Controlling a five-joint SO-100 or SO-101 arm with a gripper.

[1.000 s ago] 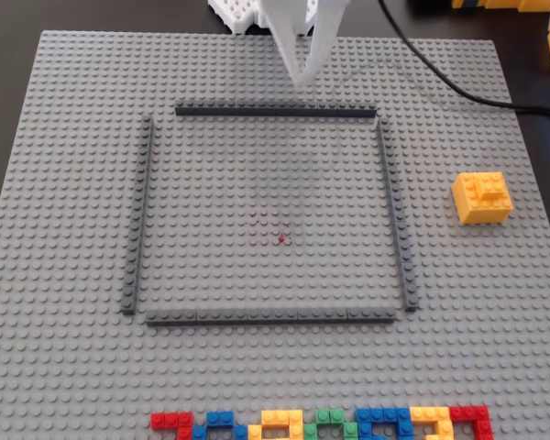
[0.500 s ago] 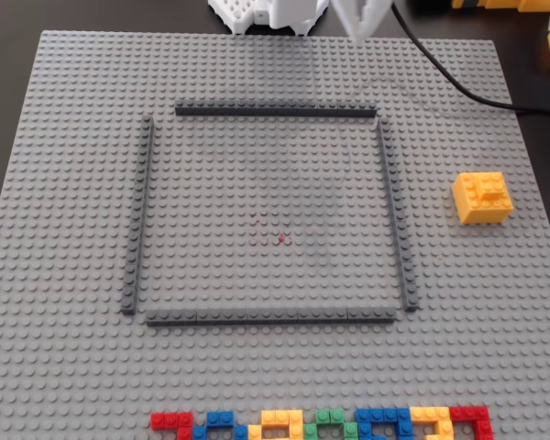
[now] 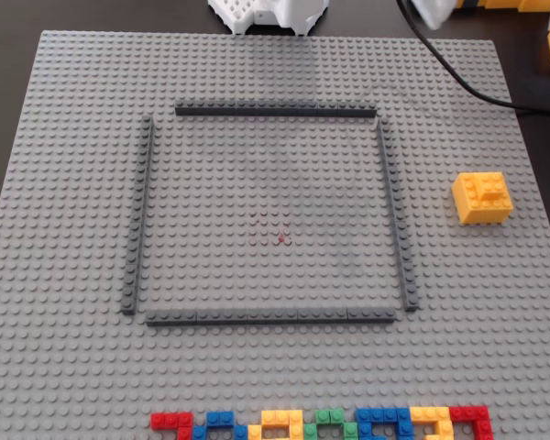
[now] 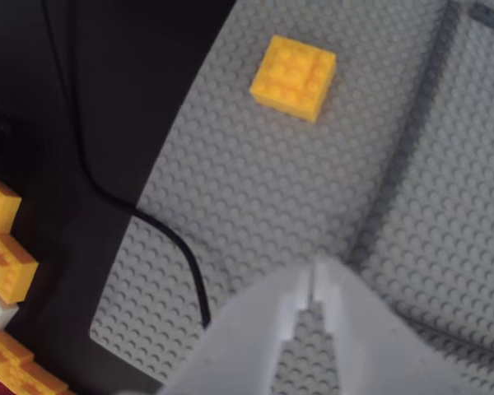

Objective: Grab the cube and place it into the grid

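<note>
Claw closed and empty, cube outside the grid

In the wrist view the white claw (image 4: 313, 280) has its tips together above the grey baseplate (image 3: 64, 367). The cube (image 3: 483, 197) sits right of the grid (image 3: 394, 211), well apart from the claw.

No readable text, labels or numbers anywhere.

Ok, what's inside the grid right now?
Nothing but bare studded plate inside the grid, apart from a tiny reddish speck near the middle. The cube sits outside, right of it in the fixed view. No part of the inside is covered.
</note>
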